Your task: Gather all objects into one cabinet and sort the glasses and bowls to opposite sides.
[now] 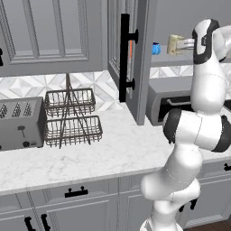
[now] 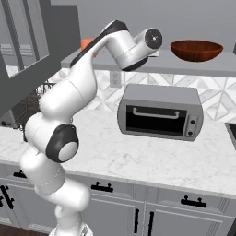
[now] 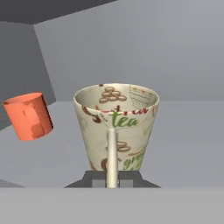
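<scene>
My gripper (image 3: 112, 179) is shut on the handle of the beige mug (image 3: 116, 124), which stands upright with printed tea lettering, low over the grey cabinet shelf (image 3: 188, 144). The orange cup (image 3: 28, 116) sits to its left, apart from it. In the left base view the gripper (image 1: 185, 43) holds the beige mug (image 1: 173, 44) just right of the squat bright-blue cup (image 1: 156, 48), inside the cabinet behind its open door (image 1: 140, 67) with the black bar handle (image 1: 124, 56). The red-brown bowl (image 2: 197, 50) rests at the right of the shelf (image 2: 184, 67). The orange cup (image 2: 86, 44) peeks out behind my arm.
Below the shelf a grey toaster oven (image 2: 161, 113) stands on the marble counter (image 2: 152, 161). A toaster (image 1: 20, 122) and a two-tier wire basket rack (image 1: 70, 117) stand on the counter to the left. The open door juts out over the counter (image 1: 113, 153).
</scene>
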